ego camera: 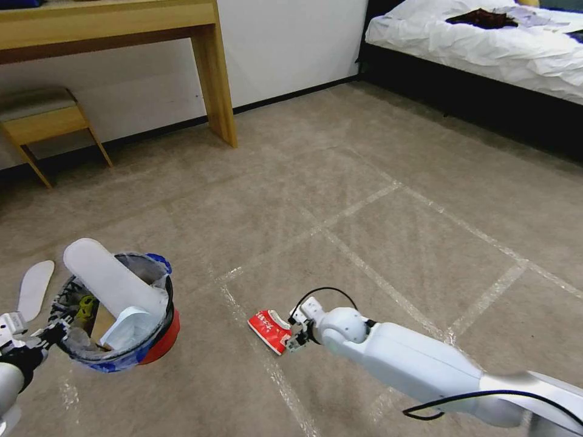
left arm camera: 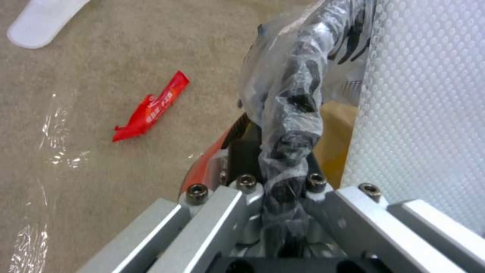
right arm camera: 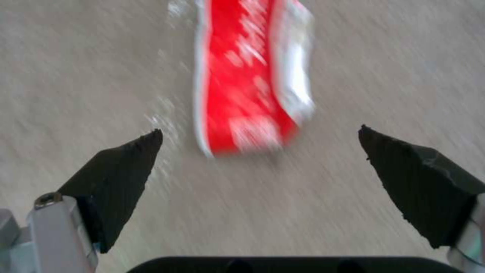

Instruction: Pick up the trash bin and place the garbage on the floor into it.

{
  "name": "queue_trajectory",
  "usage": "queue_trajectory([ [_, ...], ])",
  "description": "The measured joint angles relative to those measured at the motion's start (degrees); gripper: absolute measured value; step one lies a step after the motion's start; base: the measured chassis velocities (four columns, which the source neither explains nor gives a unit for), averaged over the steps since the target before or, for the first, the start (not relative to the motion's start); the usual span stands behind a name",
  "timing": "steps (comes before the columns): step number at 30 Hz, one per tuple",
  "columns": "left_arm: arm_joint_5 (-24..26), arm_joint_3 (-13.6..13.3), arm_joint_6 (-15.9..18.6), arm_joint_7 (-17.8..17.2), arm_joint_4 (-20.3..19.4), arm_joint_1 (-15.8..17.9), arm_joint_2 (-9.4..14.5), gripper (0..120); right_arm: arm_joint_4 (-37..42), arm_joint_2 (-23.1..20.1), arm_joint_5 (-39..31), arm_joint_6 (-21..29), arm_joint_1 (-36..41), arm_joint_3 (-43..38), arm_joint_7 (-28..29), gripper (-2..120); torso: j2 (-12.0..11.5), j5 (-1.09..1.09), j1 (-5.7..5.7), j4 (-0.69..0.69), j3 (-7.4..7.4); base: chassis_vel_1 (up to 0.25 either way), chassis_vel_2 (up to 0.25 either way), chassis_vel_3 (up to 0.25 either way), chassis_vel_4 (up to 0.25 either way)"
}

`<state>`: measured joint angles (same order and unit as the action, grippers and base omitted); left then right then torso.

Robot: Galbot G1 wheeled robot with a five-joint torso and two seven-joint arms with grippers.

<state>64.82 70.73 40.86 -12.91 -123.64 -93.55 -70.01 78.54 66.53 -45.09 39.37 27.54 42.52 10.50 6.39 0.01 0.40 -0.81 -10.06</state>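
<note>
The small round red trash bin (ego camera: 159, 340), lined with a clear plastic bag showing blue edging and black lettering at its rim, is hanging tilted at the lower left of the head view. The left end effector (ego camera: 51, 334) is pinching the bin's bagged rim (left arm camera: 288, 151) between its pressed-together fingers. A flat white slipper (ego camera: 112, 284) is sticking up out of the bin, with brown paper and a small yellow item beside it inside.

The right end effector (right arm camera: 260, 142) is hovering low over the floor with its black fingertips (right arm camera: 129, 167) spread wide, the flattened red-and-white wrapper (ego camera: 270, 331) lying on the carpet just ahead of them, not yet gripped. A second white slipper (ego camera: 34, 288) is lying on the beige low-pile carpet (ego camera: 376, 152) left of the bin, and a thin red wrapper (left arm camera: 151, 108) is lying below it.

Worn translucent tape lines (ego camera: 364, 203) are crossing the carpet in a grid. A wooden table (ego camera: 121, 24) and a low wooden stool (ego camera: 42, 118) are standing against the white wall, and a bed with rumpled white bedding (ego camera: 480, 42) is standing at the far right.
</note>
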Motion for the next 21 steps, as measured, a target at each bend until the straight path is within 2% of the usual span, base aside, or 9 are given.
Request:
queue_trajectory([
  [2,0.06,0.05,0.00,0.01,-0.09,-0.03,-0.01,1,-0.46,0.50,0.26,-0.18,-0.05,0.12,-0.21,99,0.00,0.01,0.00,0.01,0.00,0.000,0.000,0.000,0.000],
  [4,0.21,0.27,-0.03,-0.03,-0.42,-0.22,-0.12,1,-4.89,4.29,3.36,-2.40,-0.23,0.78,-1.33,99,0.00,-0.01,0.00,0.01,0.00,0.000,0.000,0.000,0.000],
  [8,0.24,0.29,-0.03,-0.04,-0.47,-0.28,-0.27,1,-7.83,5.74,5.19,-3.59,-0.29,0.79,-1.94,99,0.00,-0.02,0.00,0.00,0.00,0.000,0.000,0.000,0.000],
  [10,0.25,0.29,-0.04,-0.04,-0.47,-0.31,-0.36,1,-11.95,7.30,7.35,-5.15,-0.41,0.51,-2.41,99,0.00,-0.02,0.00,-0.01,0.00,0.000,0.000,0.000,0.000],
  [21,0.16,-0.14,-0.09,-0.04,-0.08,-0.02,-0.48,1,-19.66,9.61,11.72,-10.69,-0.21,-0.46,-4.38,97,0.00,-0.01,0.00,-0.01,0.00,0.000,0.000,0.000,0.000],
])
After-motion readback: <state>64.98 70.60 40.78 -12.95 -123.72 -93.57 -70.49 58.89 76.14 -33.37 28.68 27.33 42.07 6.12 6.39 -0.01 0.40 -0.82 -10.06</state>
